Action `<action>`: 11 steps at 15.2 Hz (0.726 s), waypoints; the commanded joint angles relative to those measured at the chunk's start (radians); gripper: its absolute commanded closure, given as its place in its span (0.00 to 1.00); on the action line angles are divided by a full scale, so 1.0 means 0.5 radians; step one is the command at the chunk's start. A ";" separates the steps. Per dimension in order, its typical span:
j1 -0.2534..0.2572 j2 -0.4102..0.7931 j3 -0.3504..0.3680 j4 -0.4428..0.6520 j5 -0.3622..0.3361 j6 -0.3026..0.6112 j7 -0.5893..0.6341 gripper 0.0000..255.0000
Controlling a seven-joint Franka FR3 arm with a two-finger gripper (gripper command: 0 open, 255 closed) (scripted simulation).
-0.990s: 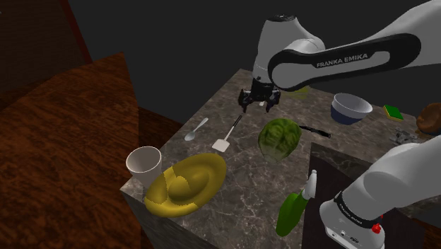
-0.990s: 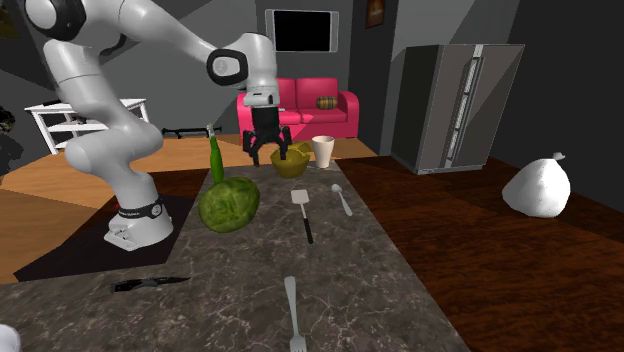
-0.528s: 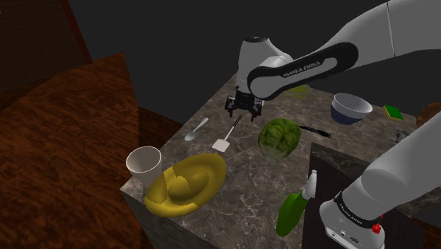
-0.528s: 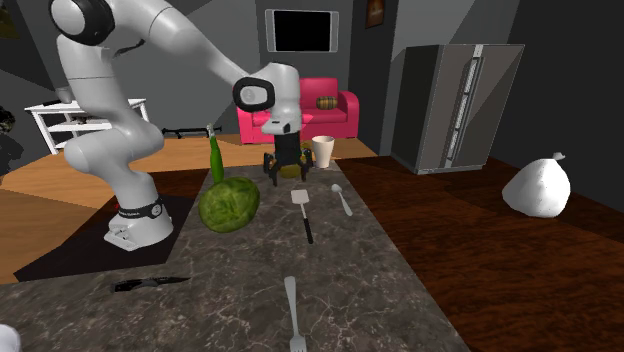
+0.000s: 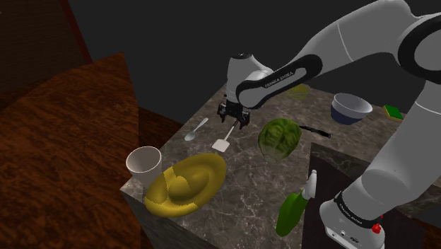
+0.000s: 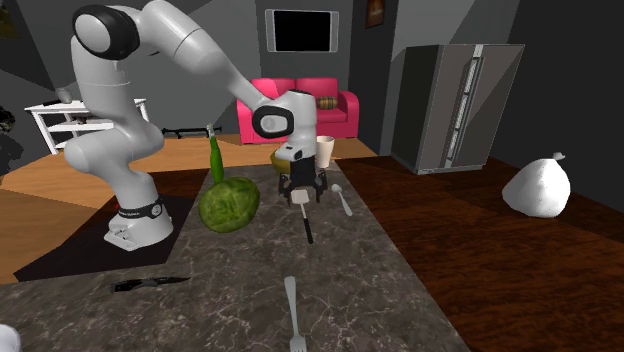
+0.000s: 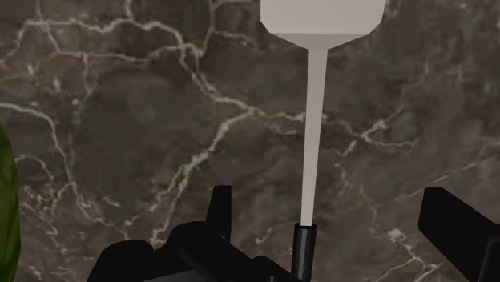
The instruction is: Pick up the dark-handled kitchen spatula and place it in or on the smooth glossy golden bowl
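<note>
Shoulder view is read from its left: a white cup (image 5: 143, 161) is seen at a corner of the bench (image 5: 244, 180), and the golden bowl (image 5: 187, 182) is set just beside it. Further along, a spoon (image 5: 196, 129) is laid flat. Next to it the spatula (image 5: 222, 144) is laid flat too, with its wide pale end turned toward the bowl. The jaws are hung low over its other end. A green cabbage (image 5: 278, 136) is found to the right of that, near but apart. In the wrist view the jaws are shown spread wide, and nothing is held. The thin pale neck and the start of the dark handle (image 7: 303, 250) are seen between the two fingers (image 7: 219, 210), and neither finger is touched by them. The spatula is judged to be light, stiff and thin, so little force should be needed to lift it. It may be slippery, though, and it may tip toward its wide end if it is taken too far back. It is best taken at the dark handle, close to the pale neck. The jaws should be closed across its narrow sides, low to the bench.
</note>
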 commanded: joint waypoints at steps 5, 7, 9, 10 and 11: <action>0.018 0.116 -0.033 -0.024 -0.087 0.127 0.067 0.00; 0.018 0.116 -0.034 -0.024 -0.087 0.127 0.067 0.00; 0.018 0.116 -0.034 -0.024 -0.087 0.127 0.067 0.00; 0.018 0.116 -0.034 -0.024 -0.087 0.127 0.067 0.00; 0.018 0.116 -0.034 -0.024 -0.087 0.127 0.067 0.00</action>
